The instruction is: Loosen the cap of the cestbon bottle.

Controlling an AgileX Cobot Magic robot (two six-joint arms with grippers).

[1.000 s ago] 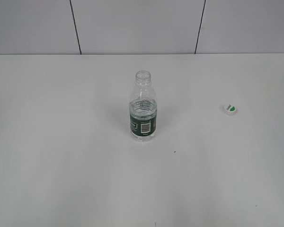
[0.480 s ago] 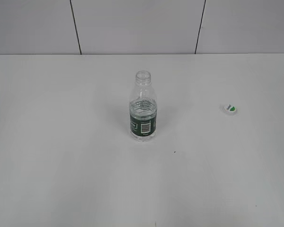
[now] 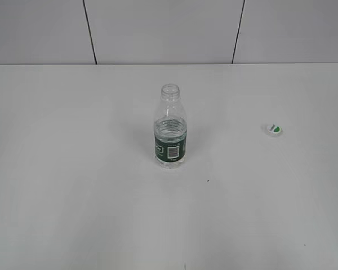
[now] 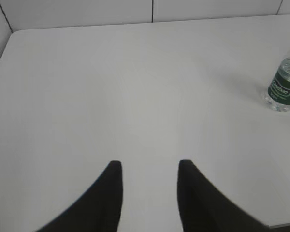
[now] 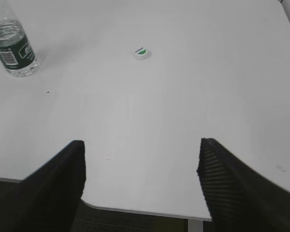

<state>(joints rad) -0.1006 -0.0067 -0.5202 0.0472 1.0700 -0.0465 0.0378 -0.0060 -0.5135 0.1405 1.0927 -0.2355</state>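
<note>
Bottle first: the cestbon bottle [image 3: 170, 128] stands upright on the white bench [image 3: 73, 197] with its neck bare. From my left claw [image 4: 150, 166] it sits far ahead and off to the right. From my right claw [image 5: 141, 147] it sits far ahead and off to the left. The cap [image 3: 274, 129] is already off. It lies alone on the bench, well apart from the bottle, ahead of my right claw. So I think the job is done.

Both claws are let go and hold nothing. The right one gapes wide; the left one has a smaller gap.

I think the bottle is light and thin, with water about halfway up inside. It could tip or squash. I would hold it softly around the green label [image 3: 170, 148]. The cap looks small, hard and a bit slippery, so I would pinch its sides.
</note>
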